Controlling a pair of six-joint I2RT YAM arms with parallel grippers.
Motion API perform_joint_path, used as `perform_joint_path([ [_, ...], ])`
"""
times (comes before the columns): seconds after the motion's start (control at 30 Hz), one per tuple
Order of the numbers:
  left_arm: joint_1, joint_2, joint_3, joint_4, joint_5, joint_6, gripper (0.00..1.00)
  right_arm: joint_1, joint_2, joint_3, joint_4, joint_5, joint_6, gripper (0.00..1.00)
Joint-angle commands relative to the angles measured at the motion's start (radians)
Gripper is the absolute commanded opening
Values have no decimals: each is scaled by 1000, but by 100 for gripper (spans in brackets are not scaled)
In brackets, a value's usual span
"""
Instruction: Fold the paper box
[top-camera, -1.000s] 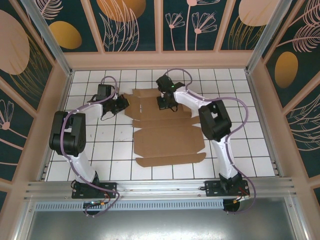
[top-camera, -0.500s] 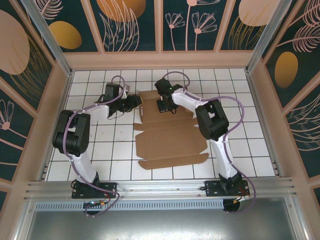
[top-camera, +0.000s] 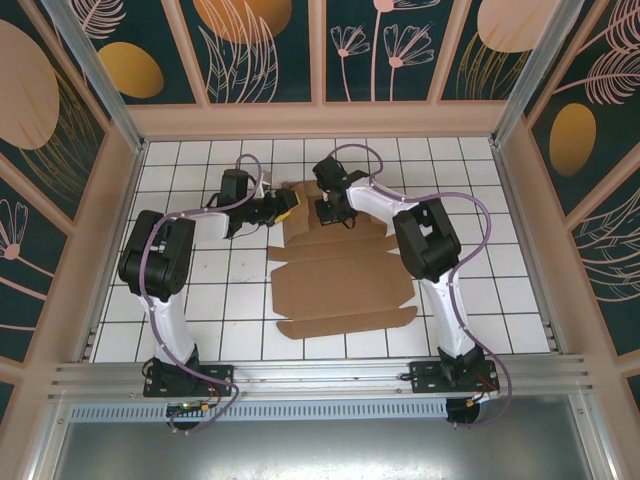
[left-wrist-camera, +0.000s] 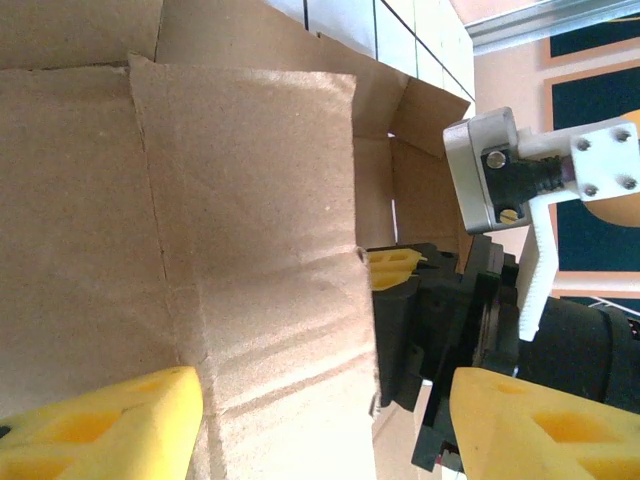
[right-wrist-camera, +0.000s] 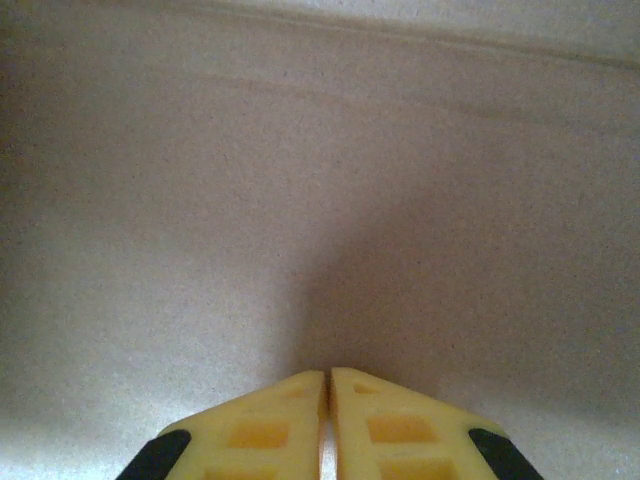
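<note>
The left arm (top-camera: 160, 260) rises from its base at the near edge, bends at a raised elbow and reaches its forearm rightward toward the far middle. The left gripper (top-camera: 284, 206) lies low and level, pointing right, its yellow fingers (left-wrist-camera: 110, 425) spread wide apart. The right arm (top-camera: 428, 240) climbs from its base, folds at the elbow and stretches left and away. The right gripper (top-camera: 333, 212) points straight down, close beside the left one, its fingertips (right-wrist-camera: 285, 400) pressed almost together.
</note>
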Motion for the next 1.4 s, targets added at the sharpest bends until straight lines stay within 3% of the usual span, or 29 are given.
perform_joint_path([
  [0.0, -11, 63, 11, 74, 17, -35, 67, -20, 7, -59, -29, -50, 16, 13],
  [0.13, -14, 113, 15, 104, -5, -50, 67, -28, -3, -75, -25, -59, 18, 14],
  [0.47, -40, 168, 46, -120, -194, 63, 67, -28, 1, -75, -32, -52, 13, 15],
  [0.8, -49, 183, 43, -250, -313, 123, 67, -31, -7, -87, -28, -60, 20, 18],
  [0.93, -76, 192, 70, -340, -400, 154, 67, -32, -8, -76, -40, -47, 20, 22],
  [1.03, -92, 198, 89, -408, -468, 176, 68, -32, -14, -75, -45, -13, 32, 30],
  [1.23, -92, 178, 100, -421, -459, 172, 68, -51, -85, -127, 11, -105, 70, 35],
  [1.37, -93, 108, 131, -388, -357, 173, 67, -92, -134, -166, 37, -164, 65, 35],
])
